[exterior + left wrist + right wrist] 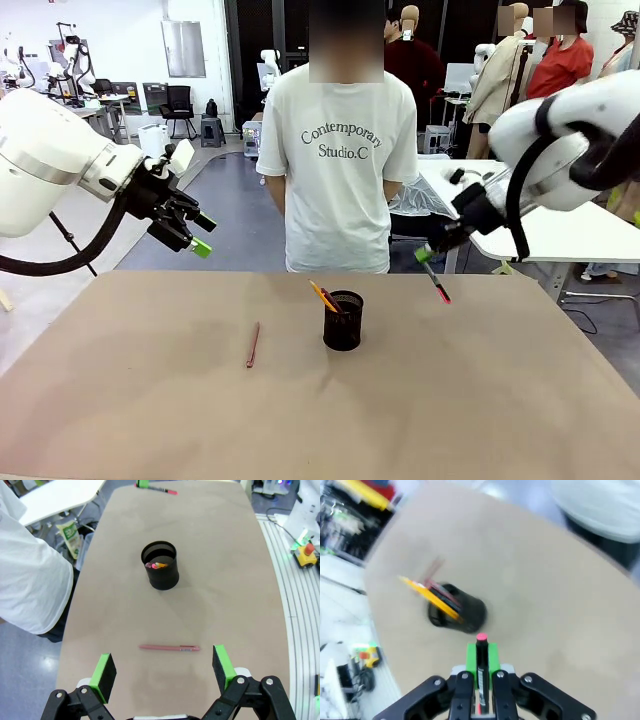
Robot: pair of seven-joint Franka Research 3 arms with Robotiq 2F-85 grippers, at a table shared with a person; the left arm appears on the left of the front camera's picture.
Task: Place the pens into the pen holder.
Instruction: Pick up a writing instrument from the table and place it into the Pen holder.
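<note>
Black pen holder [343, 320]: dead centre of the brown table [150, 420], standing upright, with the yellow pencil [322, 296] already in it and leaning out toward 11 o'clock.
Reddish-brown pen [253, 344]: flat on the tabletop at 8 o'clock from the holder, well apart from it, nothing touching it.
Right gripper [425, 255]: up in the air at 2 o'clock from the holder, jaws clenched on the black marker [437, 283], whose pink-red end points down and away past the green pads.
Left gripper [197, 238]: hanging high at 10 o'clock from the holder, jaws spread wide with nothing between them. From its wrist camera the reddish-brown pen lies on the table just beyond the fingertips.
Person [340, 150]: standing at 12 o'clock behind the table's far edge, in a white T-shirt.
</note>
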